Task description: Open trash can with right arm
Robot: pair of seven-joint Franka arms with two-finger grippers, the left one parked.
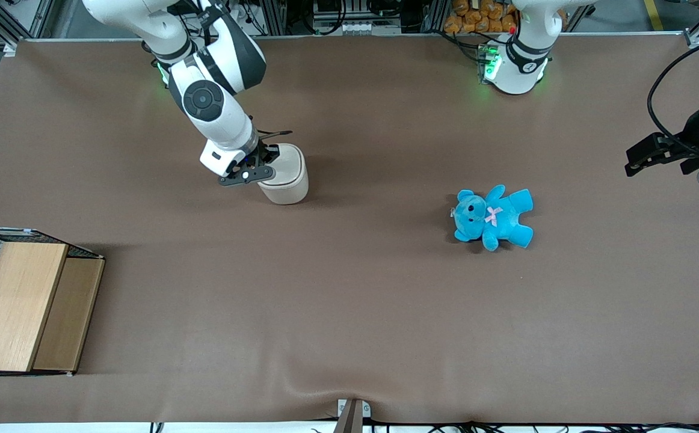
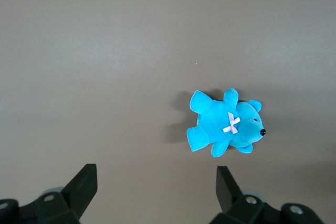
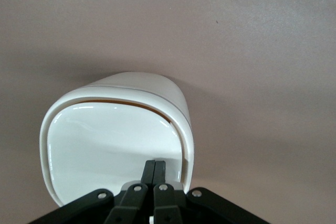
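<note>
Here, the small cream-white plastic trash can (image 1: 286,174) with its rounded-square top stands upright on the brown table covering (image 1: 349,313), toward the working arm's end of the table. Its glossy flap lid (image 3: 113,142) sits inside the raised rim, and a thin dark gap shows along one curved edge of the flap. The black two-finger gripper (image 3: 154,169) of the white jointed right arm (image 1: 208,96) is directly over the trash can's top, its two fingers (image 3: 148,171) pressed together with no gap between them and their tips resting at the lid's edge close to the rim; nothing is held between them. Well apart from the trash can, toward the parked arm's end of the table, a bright blue plush teddy bear (image 1: 494,216) with a small pink bow lies flat on the covering. Nearer to the front camera than the trash can, at the working arm's edge of the table, sits a light wooden box (image 1: 24,307) with black wire mesh on its side.
</note>
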